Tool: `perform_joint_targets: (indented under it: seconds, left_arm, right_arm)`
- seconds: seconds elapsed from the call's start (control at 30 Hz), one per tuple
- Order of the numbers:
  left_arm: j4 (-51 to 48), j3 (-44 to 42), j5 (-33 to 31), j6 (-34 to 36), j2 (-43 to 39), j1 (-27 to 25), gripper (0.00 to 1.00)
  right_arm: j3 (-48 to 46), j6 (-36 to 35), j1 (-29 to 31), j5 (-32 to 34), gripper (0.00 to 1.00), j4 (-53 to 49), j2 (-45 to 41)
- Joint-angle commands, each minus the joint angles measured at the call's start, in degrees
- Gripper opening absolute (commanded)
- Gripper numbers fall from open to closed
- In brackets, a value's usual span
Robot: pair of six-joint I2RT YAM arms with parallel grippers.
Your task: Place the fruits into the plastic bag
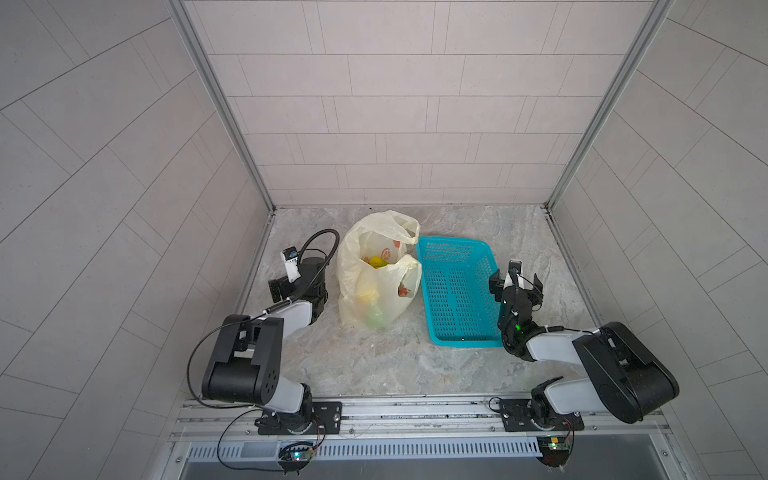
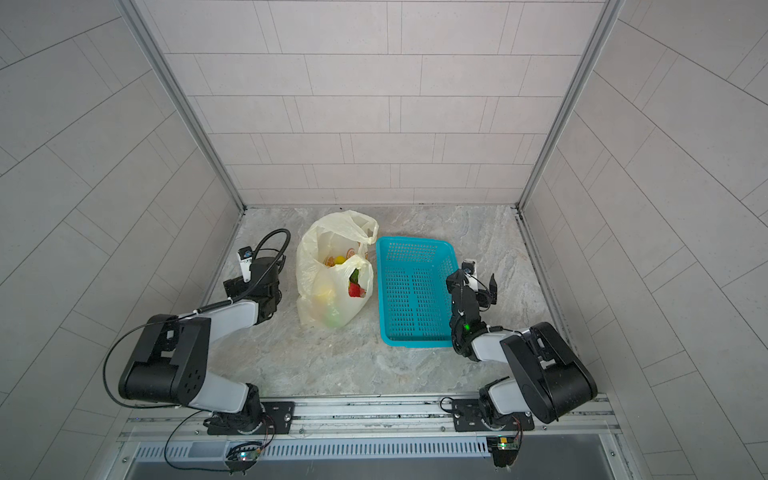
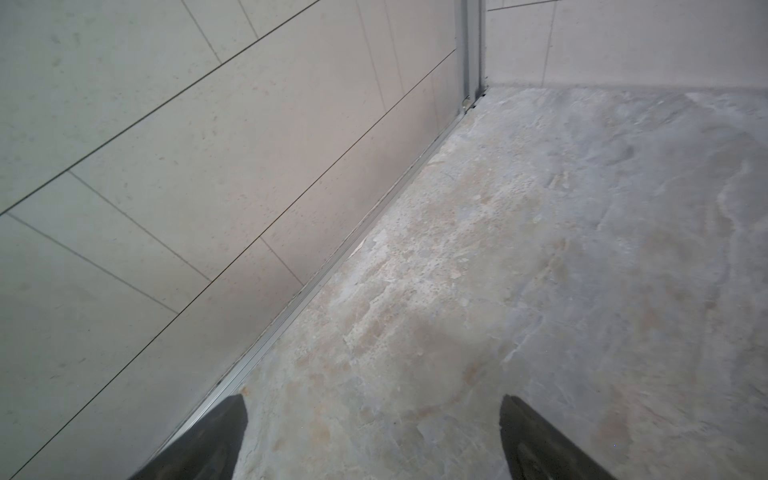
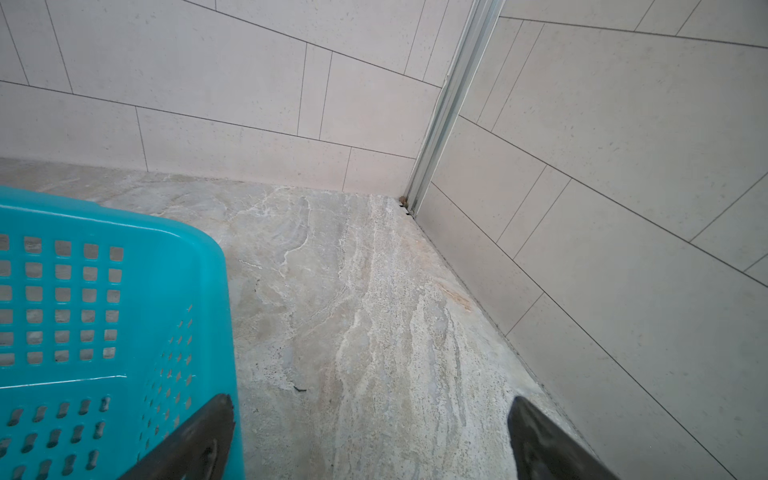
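Bag: thin, crinkly film (image 1: 360,249); it stood slumped on the table (image 1: 374,365), left of centre and just beside the basket (image 1: 451,240).
Fruits: all those visible lay inside the bag: a yellow one (image 1: 376,261) at the mouth, a red one (image 2: 354,289) at the right side, and a green one (image 1: 374,319) low down, seen through the film. None showed in the basket or on the table.
Left gripper: (image 3: 374,409) jaws spread wide, holding nothing, over bare table left of the bag, close to the left wall.
Right gripper: (image 4: 371,402) jaws spread wide, empty, right of the basket; in the wrist view one finger overlapped its rim.
Handling: the fruits looked light, smooth and rounded, so likely to roll or slip from a pinch. The bag looked soft and floppy and would probably sag shut if pushed.
Hold: a loop handle (image 1: 405,228) or the mouth edge seemed the best place to grip, rather than the loaded body.
Progress: the task appeared not yet started.
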Motion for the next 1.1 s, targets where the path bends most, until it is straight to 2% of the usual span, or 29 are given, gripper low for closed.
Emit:
perform_joint_targets:
  seconds: [0.0,0.13,0.2,0.33,0.43,0.6,0.73,0.8,0.87,0.93,1.0,1.07]
  left_arm:
    - [5.2,-1.1,5.6,3.0,0.2,-0.1,1.0]
    - [12.8,-4.2,12.9,4.2,-0.1,-0.1,1.0]
    - [20.6,-7.4,17.1,5.6,1.4,0.0,1.0]
    - [31.1,-10.6,20.1,7.5,6.3,0.0,1.0]
    - [30.7,-10.6,21.0,7.4,6.0,0.0,1.0]
    - [30.7,-10.6,22.8,8.1,6.1,0.1,1.0]
    - [30.6,-10.3,22.8,8.2,6.2,0.0,1.0]
    - [30.4,-10.2,22.7,8.1,6.3,0.1,1.0]
    - [30.4,-10.2,22.6,8.2,6.4,0.0,1.0]
    - [30.9,-10.6,22.4,8.5,6.2,-0.1,1.0]
    - [31.3,-10.7,21.9,8.6,6.3,-0.4,1.0]
    - [32.5,-11.2,18.9,9.1,6.4,-1.8,1.0]
  right_arm:
    - [-0.5,-1.9,-1.0,-4.4,0.99,-0.4,-0.9]
    - [0.8,-3.1,-2.0,-10.9,0.98,-3.9,-1.0]
    - [1.9,-3.3,-2.8,-13.9,0.97,-6.1,-1.0]
    - [3.2,-3.6,-6.6,-21.0,0.94,-7.2,0.0]
    - [1.8,-2.2,-11.7,-29.1,0.93,-3.2,2.0]
    - [-0.2,2.6,-19.2,-43.9,0.91,13.8,13.2]
    - [2.6,2.9,-21.6,-50.5,0.89,4.4,10.7]
    - [3.4,3.7,-21.9,-50.6,0.99,6.3,12.6]
    - [4.5,3.9,-21.9,-48.5,1.0,1.6,11.2]
    - [3.9,4.2,-21.8,-48.5,0.99,4.5,12.2]
    - [4.1,3.6,-21.8,-48.4,0.99,2.9,11.6]
    - [4.0,4.1,-21.8,-48.3,1.0,4.0,12.0]
